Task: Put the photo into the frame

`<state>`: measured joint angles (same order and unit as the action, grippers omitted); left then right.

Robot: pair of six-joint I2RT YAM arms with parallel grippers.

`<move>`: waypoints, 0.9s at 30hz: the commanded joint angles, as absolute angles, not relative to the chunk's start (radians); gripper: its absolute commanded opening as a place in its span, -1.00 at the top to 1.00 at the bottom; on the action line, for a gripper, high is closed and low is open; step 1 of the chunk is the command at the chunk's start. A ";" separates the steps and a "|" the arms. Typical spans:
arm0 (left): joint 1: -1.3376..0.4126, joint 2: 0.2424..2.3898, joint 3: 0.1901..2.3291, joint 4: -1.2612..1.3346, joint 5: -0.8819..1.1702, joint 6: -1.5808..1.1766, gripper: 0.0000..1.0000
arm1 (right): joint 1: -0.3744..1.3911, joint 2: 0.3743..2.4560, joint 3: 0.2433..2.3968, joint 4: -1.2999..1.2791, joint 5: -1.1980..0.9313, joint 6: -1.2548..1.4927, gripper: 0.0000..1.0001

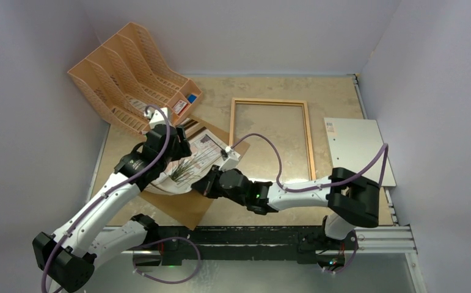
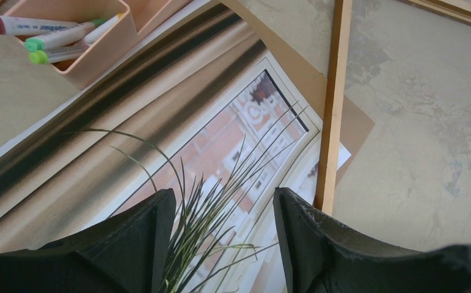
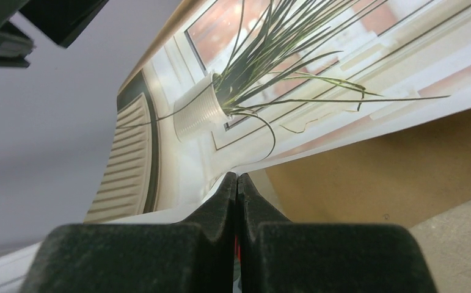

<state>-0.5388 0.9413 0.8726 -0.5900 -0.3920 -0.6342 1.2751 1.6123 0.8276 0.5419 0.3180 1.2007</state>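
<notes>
the right end effector (image 3: 237, 181) is clenched, its two pads pressed flat together on the near edge of the photo (image 3: 159, 140), which curls up off the brown backing panel (image 3: 379, 165) at the pinch. the left end effector (image 2: 223, 196) is released, its fingers spread wide above the picture's grassy plant and gripping nothing. whether they touch the paper cannot be told.

the photo lies left of centre on the bench (image 1: 336, 91), picture side up on the panel, skewed so its long axis seems to run from near-left to far-right. the frame (image 1: 269, 101) lies flat to the right of the pinch and a little farther off, with its long axis running near to far. the coming move therefore looks to turn on carrying the print rightward and rotating it until its long sides agree with the rails. the right arm has the grip and reaches across from the frame's side — the left arm is over the print's far-left part.

in the left wrist view the frame's left rail crosses over the far-right corners of print and panel, so they seem tucked beneath it. from above, the arms hide much of the print. an orange file rack (image 1: 123, 67) stands far left, and a pale sheet (image 1: 358, 146) lies at the right.
</notes>
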 commanded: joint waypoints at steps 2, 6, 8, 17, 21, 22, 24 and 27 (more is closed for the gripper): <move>-0.537 0.924 0.955 -0.632 -0.479 -0.602 -0.25 | 1.281 1.589 0.858 0.662 0.212 1.142 1.00; -0.537 0.914 0.988 -0.662 -0.516 -0.587 -0.26 | 1.299 1.647 0.880 0.703 0.138 1.193 1.00; -0.537 0.912 1.000 -0.673 -0.526 -0.580 -0.26 | 1.312 1.680 0.897 0.710 0.113 1.204 1.00; -0.536 0.906 1.011 -0.688 -0.545 -0.571 -0.27 | 1.372 1.727 1.078 0.468 0.162 1.098 1.00; -0.536 0.913 1.015 -0.682 -0.546 -0.567 -0.28 | 1.378 1.743 1.157 0.370 0.169 1.052 1.00; -0.537 0.915 1.017 -0.680 -0.549 -0.565 -0.28 | 1.381 1.754 1.183 0.353 0.168 1.040 1.00; -0.536 0.921 1.022 -0.679 -0.555 -0.565 -0.28 | 1.384 1.777 1.221 0.340 0.151 1.022 1.00; -0.536 0.925 1.036 -0.689 -0.565 -0.558 -0.28 | 1.384 1.797 1.256 0.299 0.153 1.014 1.00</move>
